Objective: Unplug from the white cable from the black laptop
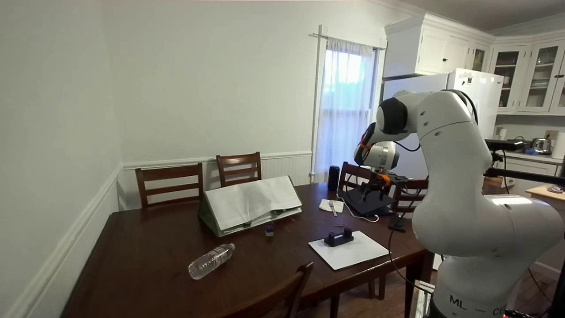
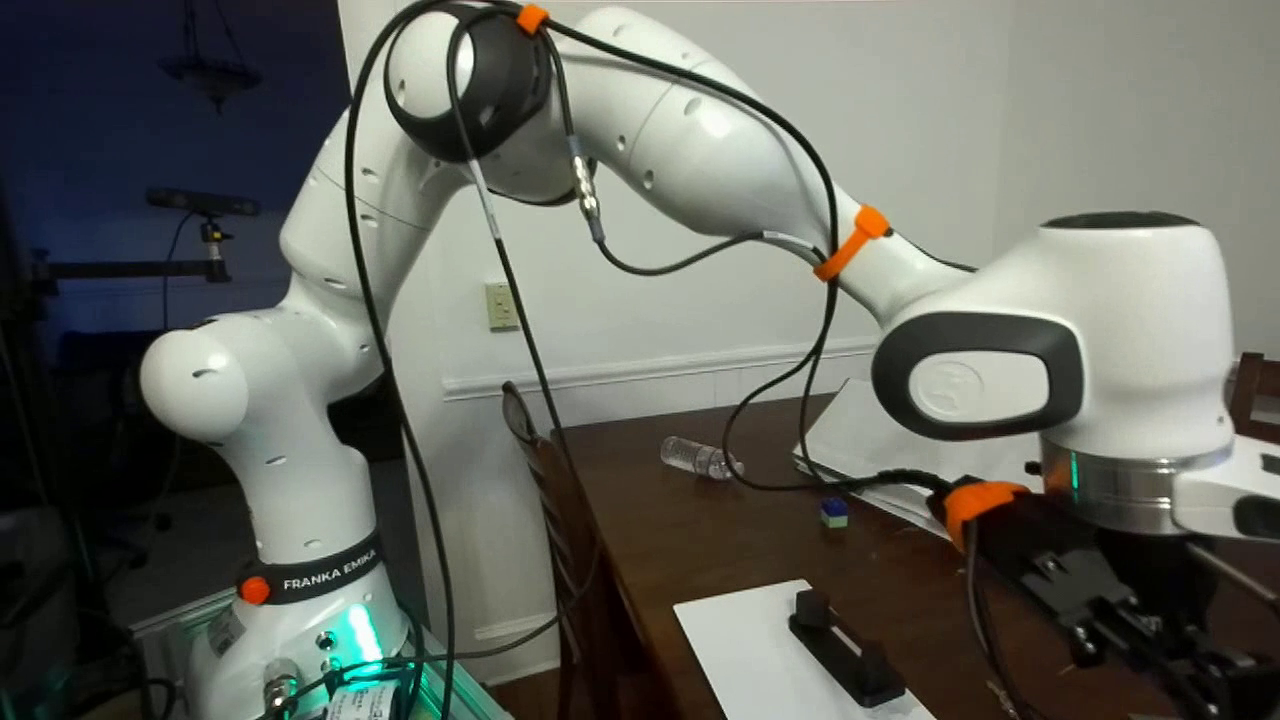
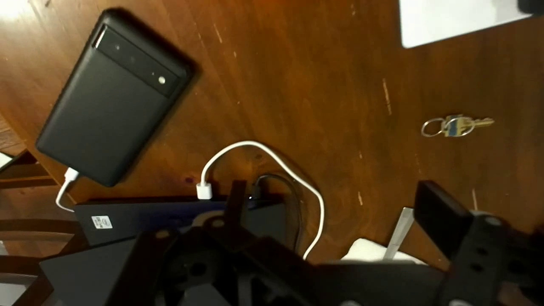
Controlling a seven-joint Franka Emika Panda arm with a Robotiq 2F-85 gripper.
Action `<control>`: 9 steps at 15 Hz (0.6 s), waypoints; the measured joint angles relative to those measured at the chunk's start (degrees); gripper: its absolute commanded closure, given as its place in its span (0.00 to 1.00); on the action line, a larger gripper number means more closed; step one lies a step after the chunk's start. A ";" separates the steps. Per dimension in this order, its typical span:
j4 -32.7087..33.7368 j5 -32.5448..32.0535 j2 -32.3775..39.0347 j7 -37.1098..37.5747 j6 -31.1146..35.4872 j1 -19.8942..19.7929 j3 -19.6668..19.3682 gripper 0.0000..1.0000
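We see the gripper point(image 3: 335, 197) above the table point(image 1: 145, 247), its jaws spread wide; it has hold of nothing. In the wrist view, wood and part of a white cable point(image 3: 250, 143) show between its tips. The laptop point(image 3: 136, 217) lies below, partly covered by the gripper in that view; in an exterior view we find it at the table's end, in front of 2 chairs point(image 1: 355, 171). The cable's white plug point(image 3: 204, 191) meets the laptop's edge, where it appears seated, and a black cord point(image 3: 298, 212) also runs to that edge. In the wrist view, 1 finger point(image 3: 235, 208) overlaps the edge between these 2 connections; it does not touch the laptop.

Near the laptop we see a black phone point(image 3: 114, 97) with a white lead point(image 3: 71, 174) at its end; we cannot tell where the lead goes. Keys point(image 3: 457, 126) lie well apart from the phone, and a knife point(image 3: 398, 233) rests on a napkin point(image 3: 363, 250).

In both exterior views we see a black bracket point(image 1: 339, 238) on a white board point(image 1: 357, 258), a bottle point(image 1: 211, 261) on its side, a small cube point(image 1: 269, 230) and a large, tilted pad point(image 1: 254, 203). A black cylinder point(image 1: 333, 179) stands upright beyond the napkin.
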 measured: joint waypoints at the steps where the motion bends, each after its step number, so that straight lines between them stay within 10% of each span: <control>1: 2.75 0.00 2.12 -0.34 0.12 -1.79 1.35 0.00; 9: 6.93 -0.33 5.16 -0.47 0.15 -3.43 2.93 0.00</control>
